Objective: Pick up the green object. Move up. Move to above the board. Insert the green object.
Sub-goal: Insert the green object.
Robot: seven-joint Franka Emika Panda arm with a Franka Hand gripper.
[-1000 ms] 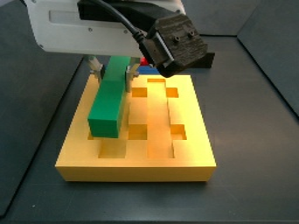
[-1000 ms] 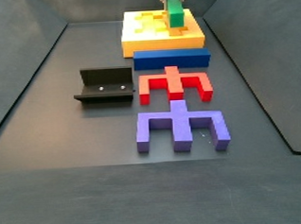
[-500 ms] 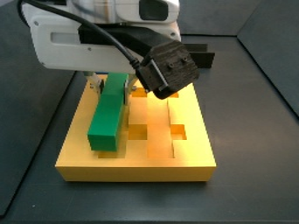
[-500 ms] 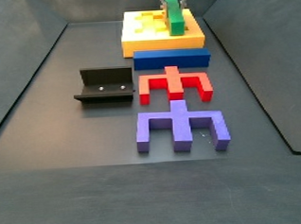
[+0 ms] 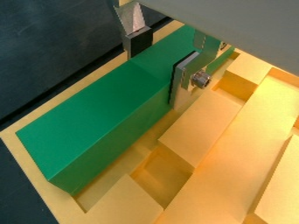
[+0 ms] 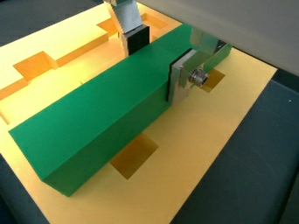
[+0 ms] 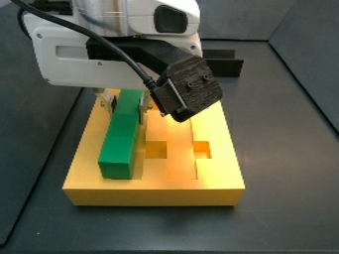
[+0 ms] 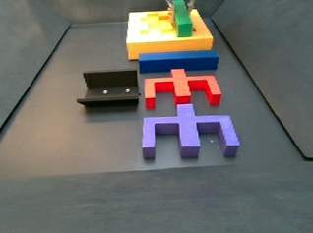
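The green object (image 7: 122, 134) is a long green bar held over the outer groove of the yellow board (image 7: 212, 174), not down in it. It fills both wrist views (image 5: 105, 114) (image 6: 93, 122) and shows far back in a side view (image 8: 182, 17). My gripper (image 5: 160, 66) is shut on the bar near its middle, one dark pad on each long side, as both wrist views show (image 6: 158, 63). In a side view the fingers show below the white hand. The board also shows in the other views (image 5: 233, 175) (image 6: 198, 184) (image 8: 148, 35).
A long blue bar (image 8: 177, 61) lies against the board's near edge. In front of it are a red notched block (image 8: 182, 88) and a purple one (image 8: 189, 133). The fixture (image 8: 108, 88) stands to their left. Dark walls ring the floor.
The gripper has come down with the green bar. The bar was tilted above the board and now lies nearly flat over the groove.
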